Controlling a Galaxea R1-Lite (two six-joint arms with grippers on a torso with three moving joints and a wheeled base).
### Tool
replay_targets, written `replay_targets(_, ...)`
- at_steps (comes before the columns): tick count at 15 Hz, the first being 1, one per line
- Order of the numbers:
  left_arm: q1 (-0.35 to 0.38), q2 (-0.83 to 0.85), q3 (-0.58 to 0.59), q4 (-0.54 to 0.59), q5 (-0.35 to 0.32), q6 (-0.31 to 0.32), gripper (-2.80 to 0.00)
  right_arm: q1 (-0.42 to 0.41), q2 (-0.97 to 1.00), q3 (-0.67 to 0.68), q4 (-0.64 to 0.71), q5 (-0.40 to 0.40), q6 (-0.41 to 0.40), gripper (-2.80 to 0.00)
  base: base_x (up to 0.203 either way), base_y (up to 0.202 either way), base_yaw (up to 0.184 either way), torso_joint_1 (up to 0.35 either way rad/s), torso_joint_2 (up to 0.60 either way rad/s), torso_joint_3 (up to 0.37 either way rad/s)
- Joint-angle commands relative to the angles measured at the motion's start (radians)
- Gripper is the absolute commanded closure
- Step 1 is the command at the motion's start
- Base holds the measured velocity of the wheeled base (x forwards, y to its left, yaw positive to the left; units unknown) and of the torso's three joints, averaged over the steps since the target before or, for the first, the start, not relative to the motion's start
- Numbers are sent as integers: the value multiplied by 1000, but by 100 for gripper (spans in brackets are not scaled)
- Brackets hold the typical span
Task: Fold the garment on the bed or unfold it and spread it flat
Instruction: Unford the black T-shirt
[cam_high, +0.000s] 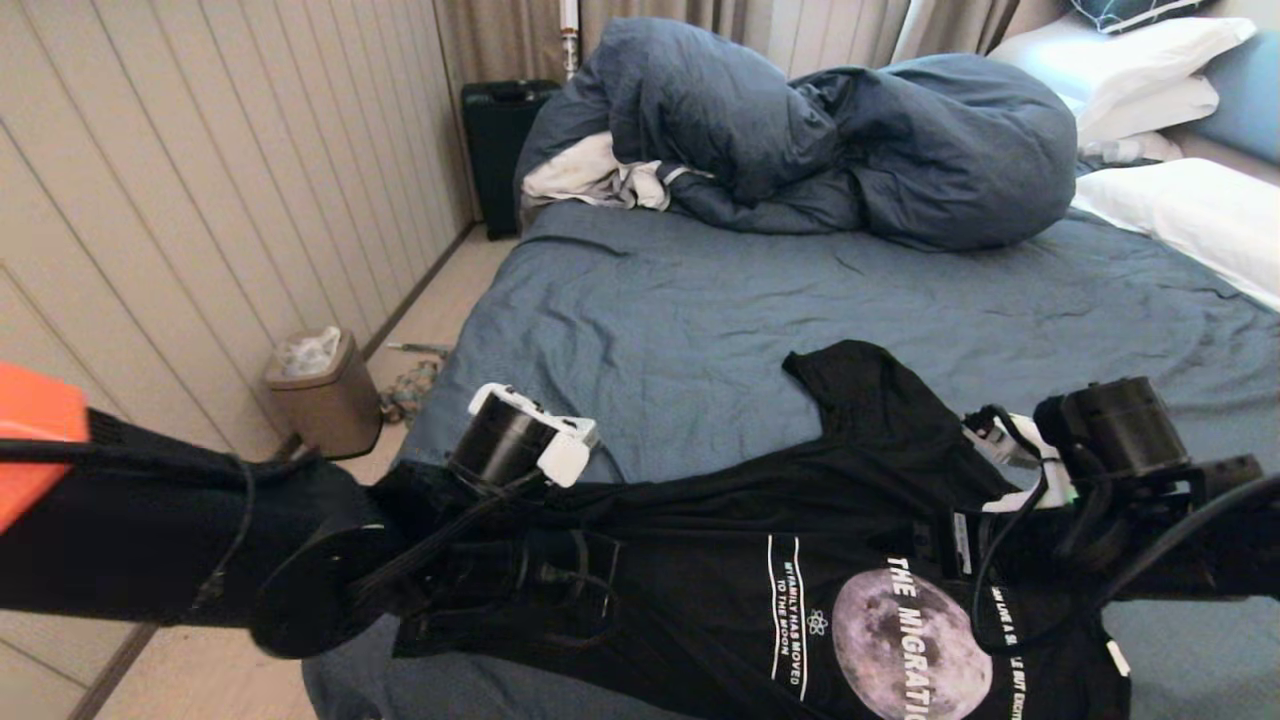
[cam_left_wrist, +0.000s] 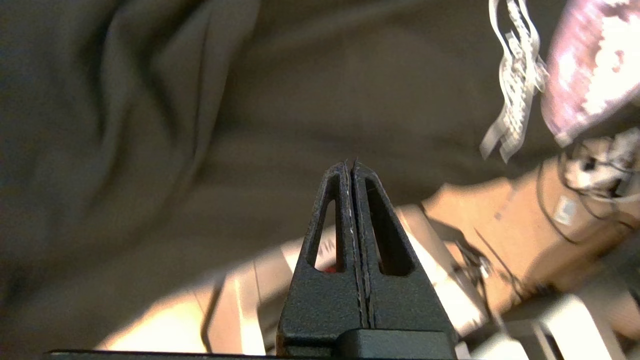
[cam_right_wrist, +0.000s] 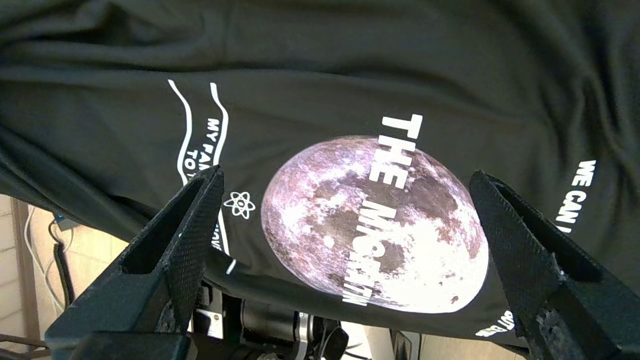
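The black T-shirt (cam_high: 760, 560) with its moon print (cam_high: 905, 640) and white lettering lies over the near edge of the bed (cam_high: 700, 320), one sleeve (cam_high: 860, 385) reaching up onto the slate-blue sheet. My left gripper (cam_left_wrist: 350, 164) is shut, its fingers pressed together with the tips against dark fabric (cam_left_wrist: 200, 100); no cloth shows between them. My right gripper (cam_right_wrist: 347, 172) stands wide open just in front of the moon print (cam_right_wrist: 370, 225), both fingers apart from the cloth. In the head view both sets of fingers are hidden low against the shirt.
A bulky slate-blue duvet (cam_high: 820, 140) is heaped at the far side, with a white-grey cloth (cam_high: 590, 175) beside it and white pillows (cam_high: 1190, 210) at the right. A small bin (cam_high: 325, 395) and a black case (cam_high: 500, 140) stand by the panelled wall on the left.
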Motion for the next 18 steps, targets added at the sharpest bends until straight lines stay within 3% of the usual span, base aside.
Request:
replay_targets(1, 4, 103, -55, -4, 36, 1, 0, -1, 7, 4, -1, 0, 2, -280, 0, 0, 0, 0, 0, 0)
replay_targets(2, 8, 105, -52, -7, 69, 5, -280, -1, 7, 9, -1, 1, -1, -280, 0, 0, 0, 0, 0, 0)
replay_targets(5, 53, 92, -28, -34, 133, 40, -280, 0, 11, 26, -3, 3, -4, -280, 0, 0, 0, 0, 0, 0)
replay_targets(11, 233, 37, 122, -195, 143, 134, -280, 6, 6, 49, -9, 3, -7, -280, 0, 0, 0, 0, 0, 0)
replay_targets(17, 246, 68, 148, -238, 137, 145, -280, 6, 14, 55, -24, 3, -7, -280, 0, 0, 0, 0, 0, 0)
replay_targets(18, 244, 68, 154, -238, 136, 145, 0, 6, 14, 55, -24, 3, -7, -280, 0, 0, 0, 0, 0, 0)
